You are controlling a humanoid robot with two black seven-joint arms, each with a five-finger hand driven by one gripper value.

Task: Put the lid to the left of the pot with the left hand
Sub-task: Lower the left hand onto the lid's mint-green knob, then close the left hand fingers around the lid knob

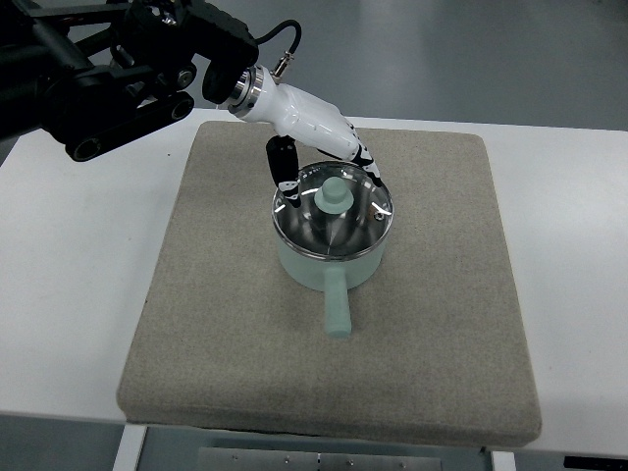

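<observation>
While my left arm reaches in from the upper left of the picture, my white left hand [324,162] hangs over the far rim of the small mint-green saucepan [329,263]; its black-tipped fingers [285,167] are spread apart around the lid's edge, one dropping down on the left side of the rim and others lying across the far right, and they hold nothing that I can see; whether the tips touch the glass I cannot tell. The round glass lid with a metal rim [339,228] sits level on the saucepan, closing it; its mint-green knob [335,195] stands upright in the middle, just beside my fingers and free of them. The saucepan's straight green handle [336,307] points toward me. The pot stands near the middle of a square grey-brown felt mat [216,324]; the mat lies on a white table [69,294]; the mat to the left of the pot is bare.
</observation>
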